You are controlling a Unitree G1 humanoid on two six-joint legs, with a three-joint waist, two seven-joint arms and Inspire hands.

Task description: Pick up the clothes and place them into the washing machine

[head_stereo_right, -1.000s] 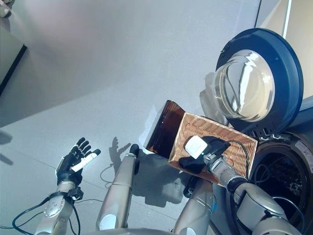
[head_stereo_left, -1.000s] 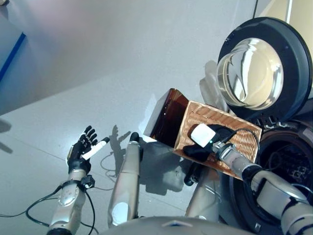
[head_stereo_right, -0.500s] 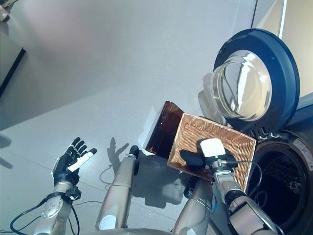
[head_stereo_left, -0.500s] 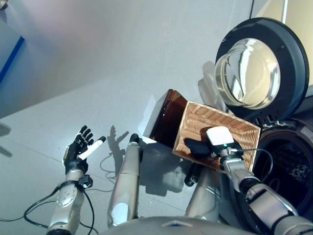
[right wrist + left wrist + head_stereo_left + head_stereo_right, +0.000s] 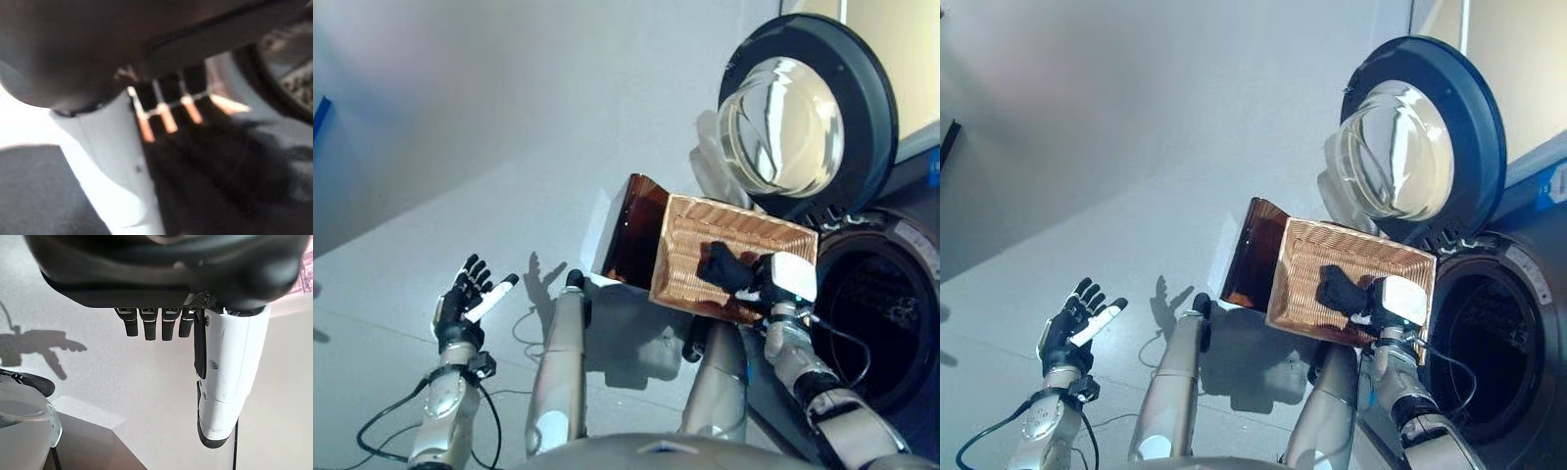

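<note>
**Wicker basket resting beside the open drum**

Wicker is filling the middle of the head views: the basket (image 5: pixel 729 257) is standing upright, its woven face turned toward the camera, close beside the washing machine (image 5: pixel 1484 348) whose door (image 5: pixel 803 117) is standing wide. The right hand (image 5: pixel 734 276) is gripping a black garment over the basket. No other clothes are showing anywhere, so whether any are lying inside is unclear. The left hand (image 5: pixel 462 302) is hovering spread and empty over the floor (image 5: pixel 460 147). With one hand gripping it, the garment risks twisting loose or falling short of the opening.
</note>
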